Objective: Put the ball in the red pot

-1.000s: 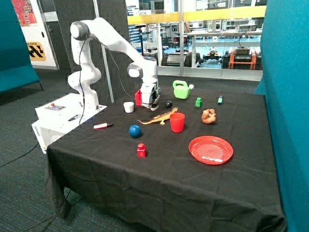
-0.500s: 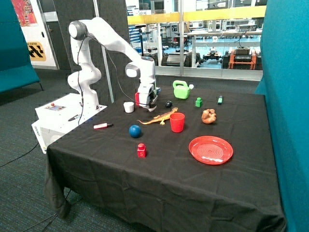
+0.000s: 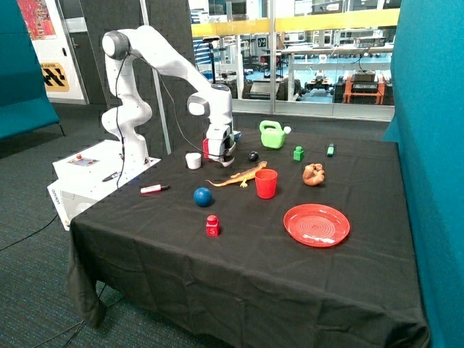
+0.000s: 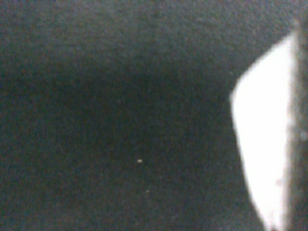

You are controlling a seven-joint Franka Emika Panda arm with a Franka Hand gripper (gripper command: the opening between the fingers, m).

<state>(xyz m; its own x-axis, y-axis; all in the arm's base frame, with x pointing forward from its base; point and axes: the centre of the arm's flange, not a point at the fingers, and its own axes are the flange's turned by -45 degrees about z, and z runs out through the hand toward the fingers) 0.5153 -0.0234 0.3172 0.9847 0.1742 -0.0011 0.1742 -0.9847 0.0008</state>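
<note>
Hovering: claw (image 3: 226,157) low over the back of the worktop (image 3: 239,268), right in front of the pot (image 3: 208,147)
Claw state: cannot tell whether spread or pressed together; it sits close against the pot and nothing shows between its tips
Ball (image 3: 202,196): dark blue, resting on the black cloth toward the near side, well apart from the claw, between the marker (image 3: 154,188) and the red cup (image 3: 266,183)
Pot: red, square, at the back edge, largely hidden behind the claw, just beside the white cup (image 3: 193,160)
Lizard (image 3: 239,175): orange, stretched out between the claw and the red cup
Black lump (image 3: 253,156): small, beside the claw, near the lizard's head end
Red block (image 3: 212,225): with a knob on top, nearer the front than the ball
Plate (image 3: 316,225): red, near the front, beyond the red cup
Watering can (image 3: 272,134): green, at the back
Wrist view: dark cloth (image 4: 120,120) fills it, with a white shape (image 4: 264,139) at one edge that cannot be identified
</note>
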